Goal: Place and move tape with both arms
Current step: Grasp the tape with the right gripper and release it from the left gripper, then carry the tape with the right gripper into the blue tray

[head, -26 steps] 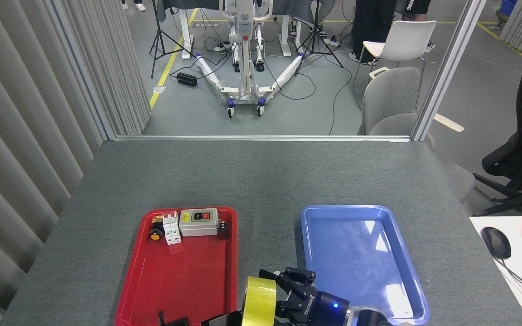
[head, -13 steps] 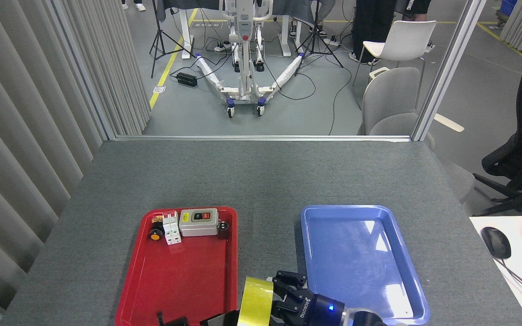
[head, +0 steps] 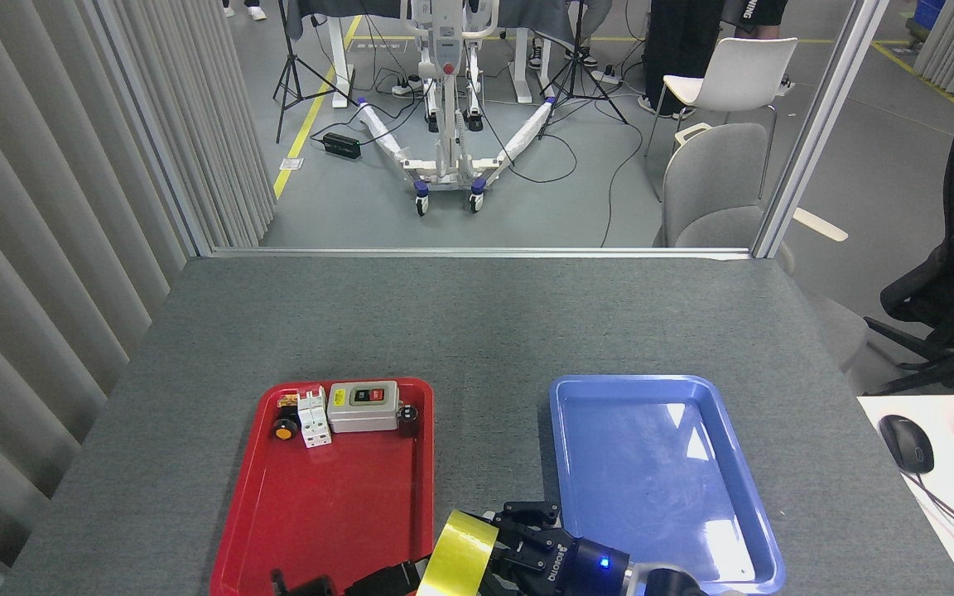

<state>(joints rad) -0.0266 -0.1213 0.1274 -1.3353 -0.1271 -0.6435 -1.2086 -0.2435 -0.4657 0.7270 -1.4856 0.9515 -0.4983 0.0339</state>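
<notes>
tape between red tray and blue tray, right gripper touching

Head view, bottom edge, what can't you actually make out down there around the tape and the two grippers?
- Tape: lower part cut off by the frame edge; the core is not visible.
- Right gripper: its fingers meet the roll, but the roll hides the contact, so the grip is unclear.
- Left gripper: dark, mostly cut off by the edge; open or shut unknown.
- Red tray: labels on the small parts too small to read.
</notes>
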